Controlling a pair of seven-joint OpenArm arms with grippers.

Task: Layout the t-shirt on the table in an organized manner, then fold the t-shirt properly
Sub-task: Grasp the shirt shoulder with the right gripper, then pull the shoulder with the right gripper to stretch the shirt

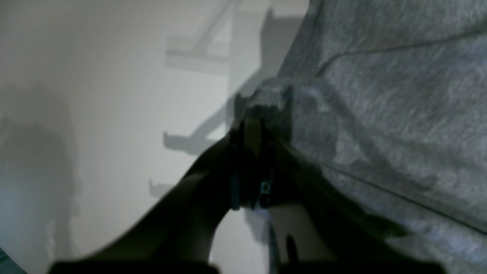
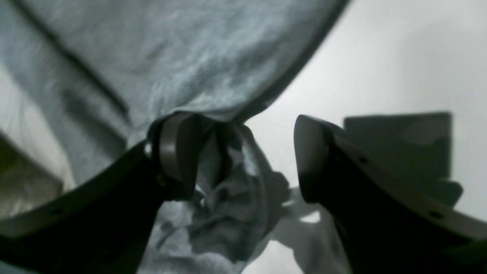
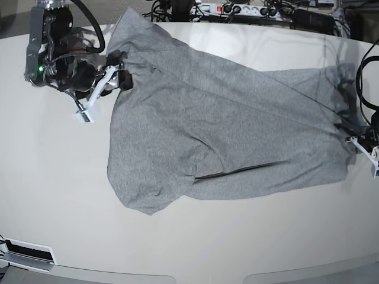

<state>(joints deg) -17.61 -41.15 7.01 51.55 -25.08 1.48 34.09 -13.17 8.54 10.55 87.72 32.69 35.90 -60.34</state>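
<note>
The heather-grey t-shirt lies spread across the off-white table, with wrinkles and a fold near its lower middle. At the base view's right, my left gripper is shut on the shirt's edge. The left wrist view shows its fingertips pressed together with a pinch of the t-shirt between them. At the upper left my right gripper stands open at the shirt's corner. In the right wrist view a bunch of the t-shirt sits between the wide-apart fingers of the right gripper, and the cloth drapes over the left one.
A power strip and tangled cables run along the table's far edge. A flat white object sits at the front left corner. The table's curved front edge runs along the bottom.
</note>
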